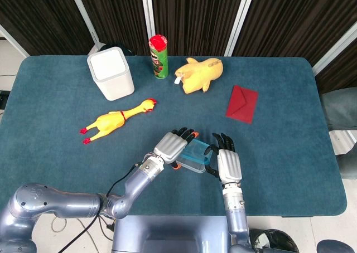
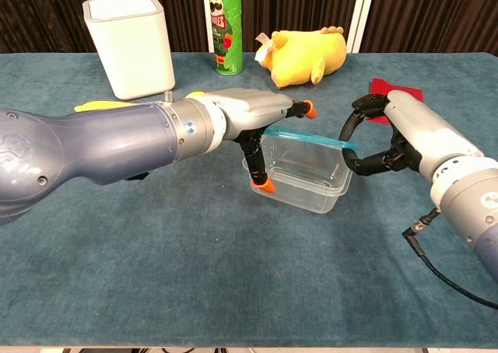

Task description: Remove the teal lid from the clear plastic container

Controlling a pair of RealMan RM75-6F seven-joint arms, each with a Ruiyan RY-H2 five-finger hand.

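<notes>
The left hand (image 2: pixel 249 116) has its orange-tipped fingers (image 2: pixel 265 183) curled around the near left end of the clear container (image 2: pixel 299 174), one tip pressed low against the container wall and another reaching over by the edge of the teal lid (image 2: pixel 311 138). That hand holds the container. The right hand (image 2: pixel 389 131) curves its dark fingers (image 2: pixel 359 165) in around the right end of the container, the upper ones touching the lid's right edge; whether they truly pinch the lid I cannot tell from either view. The lid sits tilted, its near edge lifted off the rim and its right side raised by the right hand. From the head view the container (image 1: pixel 196 155) lies between the left hand (image 1: pixel 170 147) and the right hand (image 1: pixel 228 164), near the front edge of the blue table (image 1: pixel 279 152).

Further back, well apart from the hands, a rubber chicken (image 1: pixel 114 121) lies on its side to the left. Behind it a white bin (image 1: pixel 110 73) stands upright, with a chip can (image 1: pixel 159 56) upright just to its right. A yellow plush toy (image 1: pixel 199 74) lies beside the can, and a red envelope (image 1: pixel 242 103) lies flat toward the right.
</notes>
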